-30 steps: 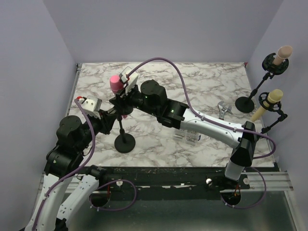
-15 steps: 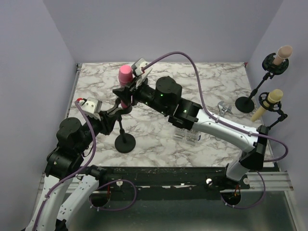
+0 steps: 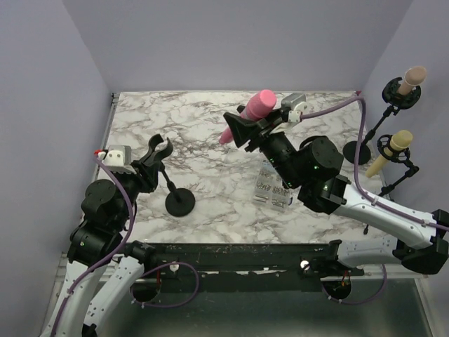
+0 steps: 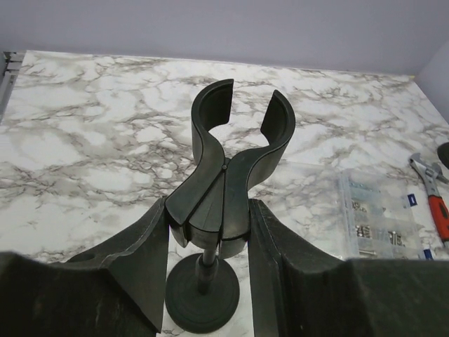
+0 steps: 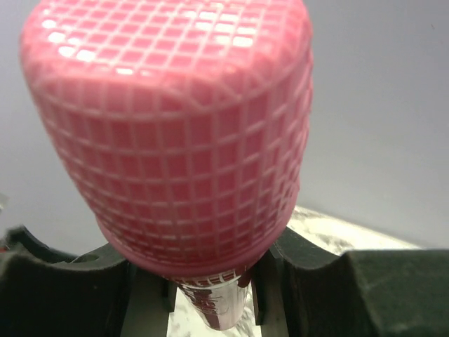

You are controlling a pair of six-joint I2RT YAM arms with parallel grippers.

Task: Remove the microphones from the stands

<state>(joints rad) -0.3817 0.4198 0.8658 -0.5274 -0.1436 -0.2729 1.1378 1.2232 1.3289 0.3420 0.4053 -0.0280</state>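
Note:
The pink microphone (image 3: 258,102) is clear of the stand, held tilted in the air above the table's middle with my right gripper (image 3: 242,130) shut on its handle. In the right wrist view its pink mesh head (image 5: 168,126) fills the frame, and the gripper (image 5: 210,298) pinches the shiny handle below it. The black stand (image 3: 180,203) stands at front left, its forked clip (image 4: 238,133) empty. My left gripper (image 4: 208,232) sits round the clip's neck, its fingers (image 4: 277,267) close against both sides.
Two more microphones on stands, one beige (image 3: 412,76) and one yellow (image 3: 396,144), stand along the right edge. A clear parts box (image 3: 272,188) lies mid-table with a wrench (image 3: 324,160) beyond it. In the left wrist view, the box (image 4: 379,217) and wrench (image 4: 431,189) show at right.
My right arm has lifted the pink microphone out of the clip and carried it up and to the right. The clip is now empty. The left gripper has stayed at the stand.

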